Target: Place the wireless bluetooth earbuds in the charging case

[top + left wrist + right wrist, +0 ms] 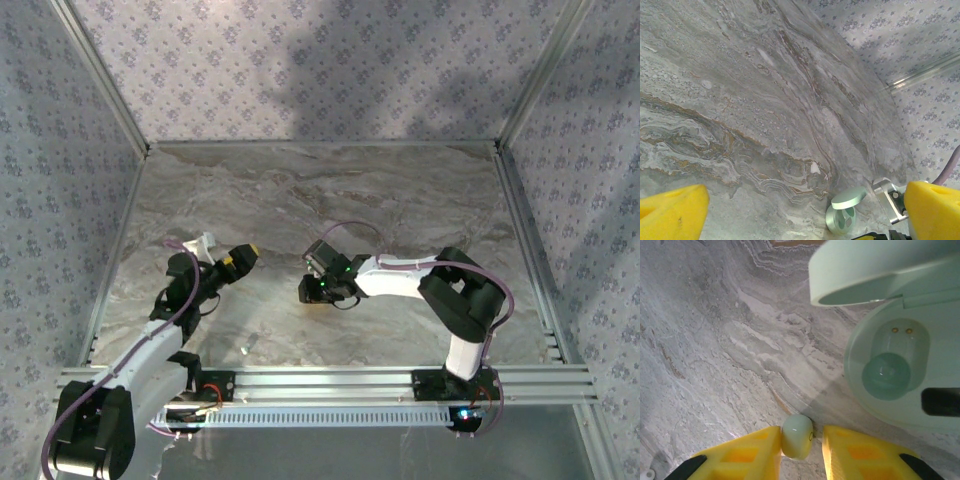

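The right fingers [755, 452], yellow and set narrow, are closing around one earbud [796, 436]. It is a small, glossy, pale mint-white pebble, rounded, with a tiny dark mark on its edge. Whether it is touching the marbled grey surface [715, 340] I cannot tell. Just beyond, to the right, the mint charging case [860, 385] is lying open with its lid [865, 275] raised. One round socket [887, 375] is showing its bare floor and two gold contacts. The left fingers [675, 210] are standing wide apart, holding nothing, with the open case near one of them. Patterned walls [300, 60] are enclosing the far side.
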Available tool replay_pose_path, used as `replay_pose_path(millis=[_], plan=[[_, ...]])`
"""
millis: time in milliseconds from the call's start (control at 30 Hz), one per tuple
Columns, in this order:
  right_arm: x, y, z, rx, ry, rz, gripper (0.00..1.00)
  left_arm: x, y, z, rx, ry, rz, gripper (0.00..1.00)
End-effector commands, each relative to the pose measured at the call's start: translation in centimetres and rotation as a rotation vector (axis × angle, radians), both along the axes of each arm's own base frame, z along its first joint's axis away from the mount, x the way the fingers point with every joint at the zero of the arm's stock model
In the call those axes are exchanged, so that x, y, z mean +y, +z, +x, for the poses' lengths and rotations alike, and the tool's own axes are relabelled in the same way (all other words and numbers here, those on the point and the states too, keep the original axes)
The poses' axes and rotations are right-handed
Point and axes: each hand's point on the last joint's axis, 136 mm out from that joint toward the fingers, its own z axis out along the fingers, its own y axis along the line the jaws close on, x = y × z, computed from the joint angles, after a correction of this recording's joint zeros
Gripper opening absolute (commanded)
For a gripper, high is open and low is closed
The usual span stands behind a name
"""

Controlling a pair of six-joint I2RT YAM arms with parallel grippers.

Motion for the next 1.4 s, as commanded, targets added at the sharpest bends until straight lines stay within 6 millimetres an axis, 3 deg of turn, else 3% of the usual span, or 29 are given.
replay_pose_path(millis=[0,533,600,933,1133,1367], plan=[[1.0,-0.7,0.1,0.011,0.012,0.009,0.29,-0.2,2.2,0.7,-0.068,-0.007,0.006,1.0],[1.6,-0.5,0.2,0.011,0.024,0.01,0.24,-0.2,2.1,0.7,-0.068,-0.007,0.009,1.0],[1.5,-0.5,0.3,0.008,0.019,0.009,0.2,-0.2,2.1,0.7,-0.066,-0.006,0.009,1.0],[0.5,2.2,0.8,-0.062,0.0,0.004,0.18,-0.4,2.3,0.6,-0.072,-0.017,0.002,1.0],[-2.3,4.8,1.4,-0.157,-0.031,-0.045,0.18,-2.5,3.1,0.2,-0.114,-0.096,0.025,1.0],[-7.5,8.1,2.1,-0.24,-0.103,-0.091,0.18,-7.3,4.6,-1.5,-0.209,-0.277,0.084,1.0]])
